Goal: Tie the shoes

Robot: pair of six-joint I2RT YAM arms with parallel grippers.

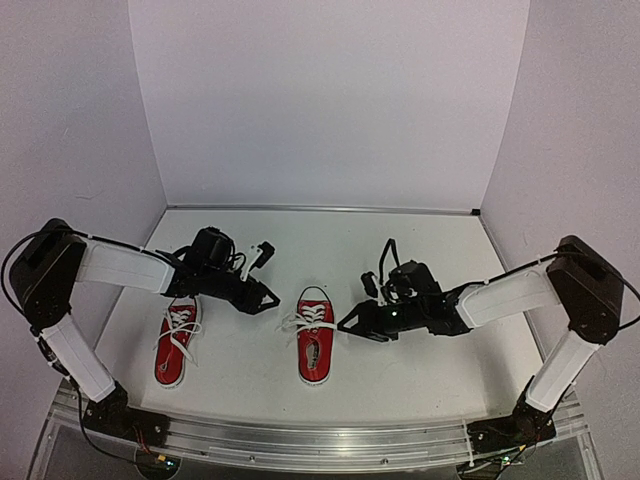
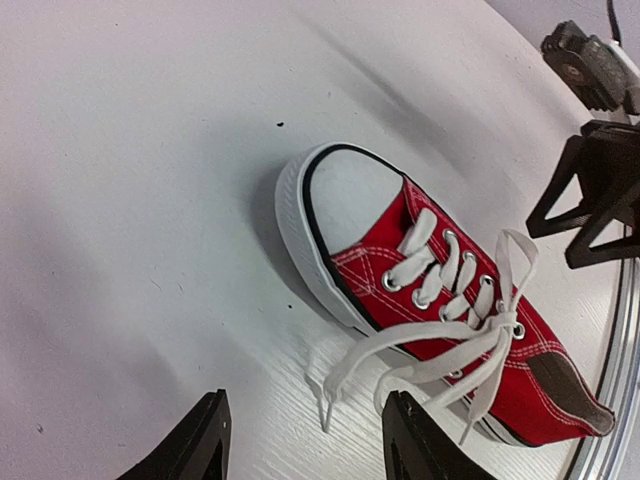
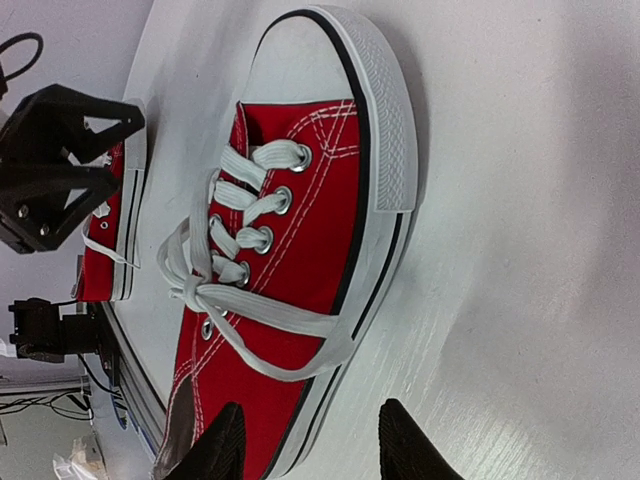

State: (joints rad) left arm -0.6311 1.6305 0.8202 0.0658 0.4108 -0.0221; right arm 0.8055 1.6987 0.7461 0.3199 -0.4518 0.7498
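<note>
Two red canvas shoes with white laces and soles lie on the white table. The left shoe (image 1: 177, 342) lies under my left arm. The right shoe (image 1: 315, 336) lies between my grippers, its laces knotted into a bow with loops and ends hanging over both sides. My left gripper (image 1: 268, 298) is open and empty beside its toe; the shoe (image 2: 440, 290) and a loose lace end (image 2: 335, 385) show just beyond its fingers. My right gripper (image 1: 350, 326) is open and empty on the shoe's other side; the shoe (image 3: 290, 250) and a lace loop (image 3: 300, 345) lie before its fingers.
White walls close the table at the back and both sides. A metal rail (image 1: 300, 440) runs along the near edge. The left shoe (image 3: 112, 240) and my left gripper show at the left of the right wrist view.
</note>
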